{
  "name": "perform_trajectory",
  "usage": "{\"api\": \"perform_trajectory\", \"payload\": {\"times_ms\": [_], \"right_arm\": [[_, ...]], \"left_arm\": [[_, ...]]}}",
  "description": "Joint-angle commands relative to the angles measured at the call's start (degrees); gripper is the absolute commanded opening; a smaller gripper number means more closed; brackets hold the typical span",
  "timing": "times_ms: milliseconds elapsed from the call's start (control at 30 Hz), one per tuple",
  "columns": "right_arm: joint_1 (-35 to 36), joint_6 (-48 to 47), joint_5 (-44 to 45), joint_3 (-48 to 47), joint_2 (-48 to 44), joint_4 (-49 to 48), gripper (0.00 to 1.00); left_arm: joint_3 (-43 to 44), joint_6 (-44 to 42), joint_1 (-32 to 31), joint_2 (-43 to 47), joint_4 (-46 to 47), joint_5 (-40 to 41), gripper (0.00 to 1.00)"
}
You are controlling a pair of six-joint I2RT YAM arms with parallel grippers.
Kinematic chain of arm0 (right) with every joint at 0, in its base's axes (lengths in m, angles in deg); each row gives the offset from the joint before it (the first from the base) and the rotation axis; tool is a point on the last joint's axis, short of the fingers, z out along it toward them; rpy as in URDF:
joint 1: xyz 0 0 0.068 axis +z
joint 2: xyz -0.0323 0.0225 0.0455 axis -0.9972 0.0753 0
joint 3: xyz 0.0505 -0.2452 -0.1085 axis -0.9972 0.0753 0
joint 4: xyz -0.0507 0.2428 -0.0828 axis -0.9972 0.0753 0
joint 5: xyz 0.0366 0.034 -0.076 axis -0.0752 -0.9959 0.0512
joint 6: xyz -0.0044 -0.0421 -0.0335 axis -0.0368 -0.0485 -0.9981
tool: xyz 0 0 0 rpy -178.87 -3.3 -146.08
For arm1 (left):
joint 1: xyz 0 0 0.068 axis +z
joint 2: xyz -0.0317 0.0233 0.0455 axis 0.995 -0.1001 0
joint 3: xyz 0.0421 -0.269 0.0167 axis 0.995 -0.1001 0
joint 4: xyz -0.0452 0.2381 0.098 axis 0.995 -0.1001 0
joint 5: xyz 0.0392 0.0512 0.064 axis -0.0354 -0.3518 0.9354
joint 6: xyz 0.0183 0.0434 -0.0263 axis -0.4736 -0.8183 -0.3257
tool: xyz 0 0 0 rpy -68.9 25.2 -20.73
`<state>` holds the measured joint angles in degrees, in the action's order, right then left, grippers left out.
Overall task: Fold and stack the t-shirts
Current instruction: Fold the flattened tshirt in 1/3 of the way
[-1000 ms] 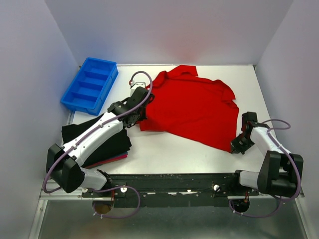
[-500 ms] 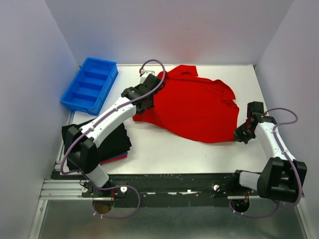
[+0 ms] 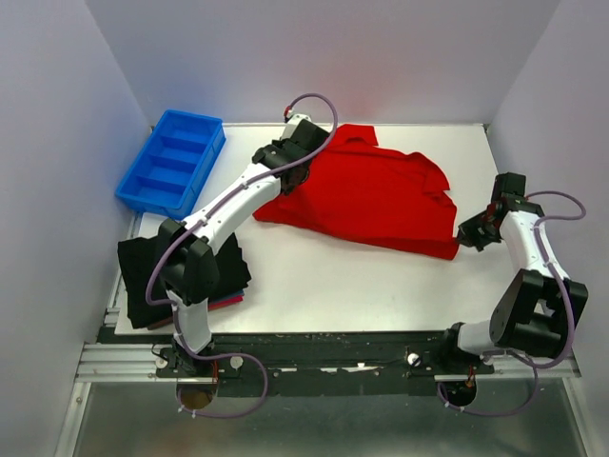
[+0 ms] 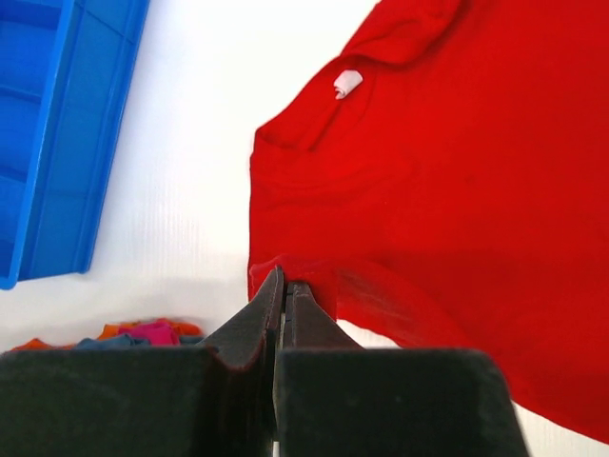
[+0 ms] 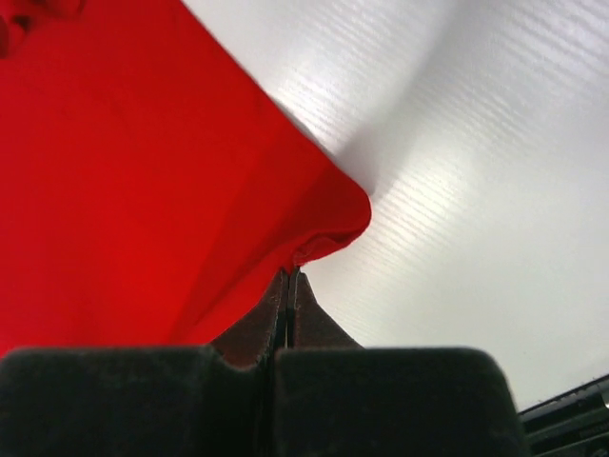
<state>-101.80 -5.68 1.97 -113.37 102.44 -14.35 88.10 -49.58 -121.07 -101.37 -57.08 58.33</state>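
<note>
Your left gripper [image 4: 283,286] is clamped tight, its two fingers pressed together with no gap showing. A fold of the red t-shirt [image 3: 371,200] is pinched between the tips, and the wrist view shows the hem doubled over right at the jaw ends. That pinch is on the shirt's left edge, where the cloth looks lifted a little off the table [image 3: 333,286]. The left arm is stretched far out toward the shirt's left shoulder.

Your right gripper [image 5: 290,276] is clenched just as hard, jaws closed flat on each other and nipping the shirt's near right corner. The fabric bunches into a small rounded roll just above the tips.

From overhead, the shirt lies spread across the far middle of the table with its collar toward the left. A white label [image 4: 348,84] shows inside the neck, and the near edge runs in a fairly straight line between your two grips.

The folded shirts sit close to it at the near left. A black t-shirt [image 3: 143,271] is on top, and a dark-red t-shirt [image 3: 226,302] peeks out under its near right edge. The blue bin [image 3: 171,162] stands at the far left, beyond that stack and to the left of the outstretched left arm
</note>
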Motion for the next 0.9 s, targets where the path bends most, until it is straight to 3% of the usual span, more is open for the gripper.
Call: {"api": "perform_trajectory", "payload": {"times_ms": [0,867], "right_arm": [[-2.16,-0.56,-2.97,-3.14,4.26,-2.34,0.01],[-3.74,1.46,-4.74,-14.21,18.59,-4.71,0.01]], "left_arm": [[3.75,-3.65,0.96,-2.83,2.49,2.99,0.00],[21.24,-15.95,2.28,-19.88,13.30,5.98,0.00]]}}
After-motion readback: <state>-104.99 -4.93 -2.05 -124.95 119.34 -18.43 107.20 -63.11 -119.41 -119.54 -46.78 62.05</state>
